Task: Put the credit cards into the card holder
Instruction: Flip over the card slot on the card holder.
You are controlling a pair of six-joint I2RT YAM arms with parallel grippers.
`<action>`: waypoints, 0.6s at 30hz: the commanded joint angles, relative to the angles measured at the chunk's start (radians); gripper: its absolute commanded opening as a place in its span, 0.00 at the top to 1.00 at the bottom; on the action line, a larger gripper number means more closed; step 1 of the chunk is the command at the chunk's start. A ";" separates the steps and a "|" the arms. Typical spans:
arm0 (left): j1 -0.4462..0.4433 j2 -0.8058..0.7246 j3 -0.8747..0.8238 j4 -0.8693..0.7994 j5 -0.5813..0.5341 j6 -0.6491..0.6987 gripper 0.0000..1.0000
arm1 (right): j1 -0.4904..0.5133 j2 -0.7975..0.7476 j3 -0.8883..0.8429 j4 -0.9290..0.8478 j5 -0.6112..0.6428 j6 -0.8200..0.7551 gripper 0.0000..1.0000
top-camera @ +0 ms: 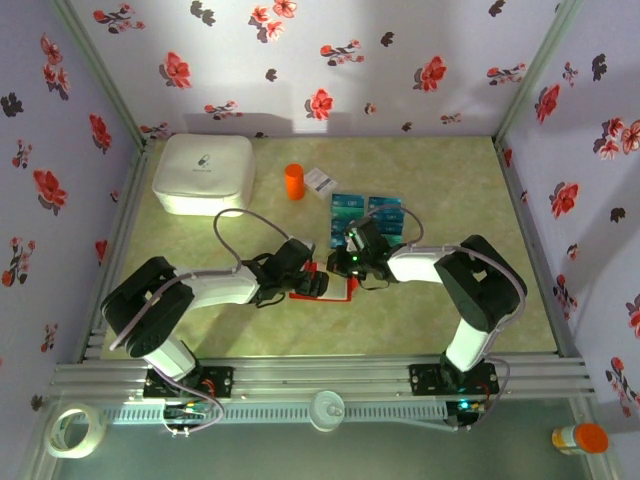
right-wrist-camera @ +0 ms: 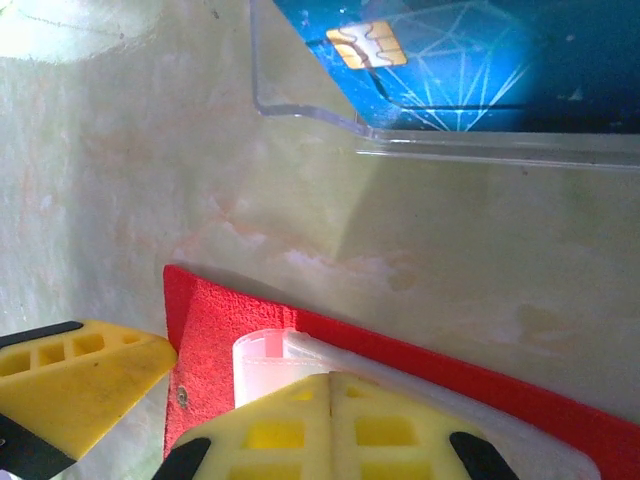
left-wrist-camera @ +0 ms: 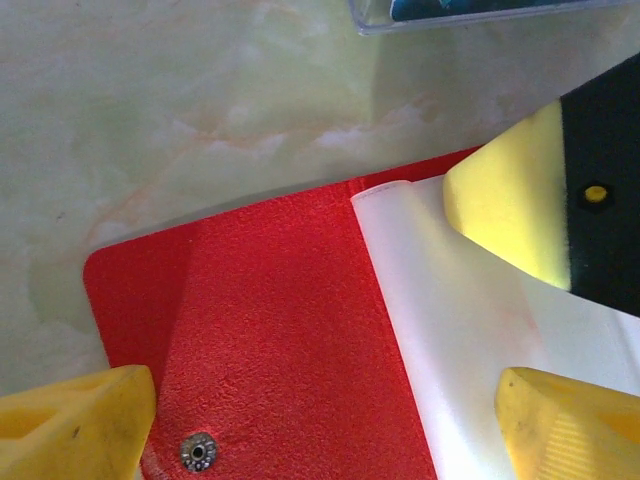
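The card holder [left-wrist-camera: 270, 330] is lying open on the surface [right-wrist-camera: 120, 180], between the widely spread left fingers [left-wrist-camera: 75, 425]. The right fingers [right-wrist-camera: 330, 425], closed together, appear to be pressing its clear pocket [left-wrist-camera: 470, 330]. The credit cards [right-wrist-camera: 450, 60] are waiting beyond them in a clear tray [right-wrist-camera: 450, 140], none seemingly inserted yet.

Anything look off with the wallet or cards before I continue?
Nothing stands out. The red card holder lies open and flat on the table, pale pockets up; the blue cards sit in tidy rows behind it.

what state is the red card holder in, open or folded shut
Open: the card holder lies spread flat, its translucent inner pockets exposed beside the snap stud.
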 commanded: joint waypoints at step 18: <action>0.001 0.066 -0.033 0.014 0.054 -0.006 0.33 | -0.014 -0.119 0.030 -0.112 0.021 -0.013 0.51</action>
